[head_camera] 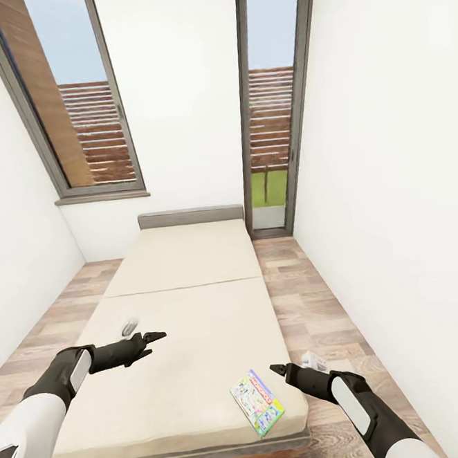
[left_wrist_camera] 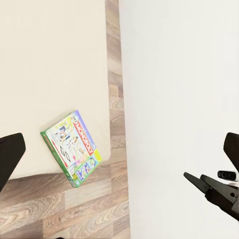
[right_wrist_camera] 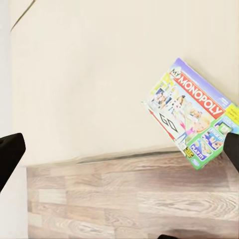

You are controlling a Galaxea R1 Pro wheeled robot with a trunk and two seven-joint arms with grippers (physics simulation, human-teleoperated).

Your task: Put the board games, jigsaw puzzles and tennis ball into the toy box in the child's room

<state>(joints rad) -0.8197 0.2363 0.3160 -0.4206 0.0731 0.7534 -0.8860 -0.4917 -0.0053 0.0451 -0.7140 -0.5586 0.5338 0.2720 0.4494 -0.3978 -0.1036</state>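
Note:
A board game (head_camera: 258, 402), a flat green and blue box with a red band, lies on the beige bed (head_camera: 188, 316) at its near right corner. One corner of the box pokes past the mattress edge. My right gripper (head_camera: 276, 371) hovers open just right of the box, over the bed's side edge. In the right wrist view the board game (right_wrist_camera: 191, 119) sits ahead, off to one side of the open fingers (right_wrist_camera: 10, 154). My left gripper (head_camera: 152, 338) is open above the mattress's left half, well away from the board game (left_wrist_camera: 72, 147).
The bed has a low grey headboard (head_camera: 190, 216) at the far end between two tall grey-framed windows (head_camera: 274, 107). White walls close in on both sides. Strips of wood-plank floor (head_camera: 311, 298) run along each side of the bed and in front of it.

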